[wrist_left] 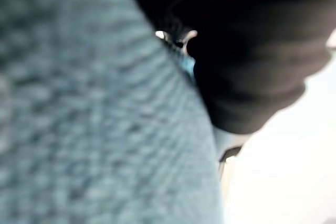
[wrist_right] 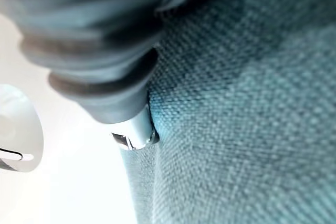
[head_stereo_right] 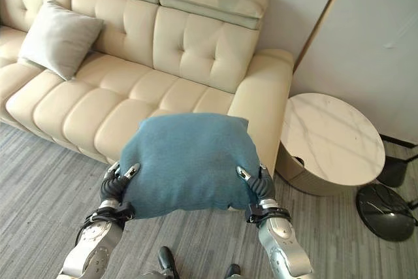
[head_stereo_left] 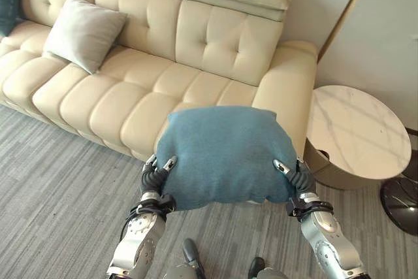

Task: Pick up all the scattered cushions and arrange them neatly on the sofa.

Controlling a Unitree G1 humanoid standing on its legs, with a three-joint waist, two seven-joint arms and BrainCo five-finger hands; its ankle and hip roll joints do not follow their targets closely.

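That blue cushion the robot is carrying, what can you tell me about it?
The blue cushion is a plump, roughly square pillow in teal-blue woven cloth, plain, slightly creased along its lower edge. It is held up in the air between the left hand and the right hand, one at each lower side, thumbs lying over its front. It hangs above the grey floor in front of the right end of the cream sofa, touching only the hands.

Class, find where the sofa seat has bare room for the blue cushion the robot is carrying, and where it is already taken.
Free: the seat of the sofa from the grey cushion across to the armrest by the round table. Taken: the far end, with the grey cushion and a dark cushion. The blue cushion sits between both hands.
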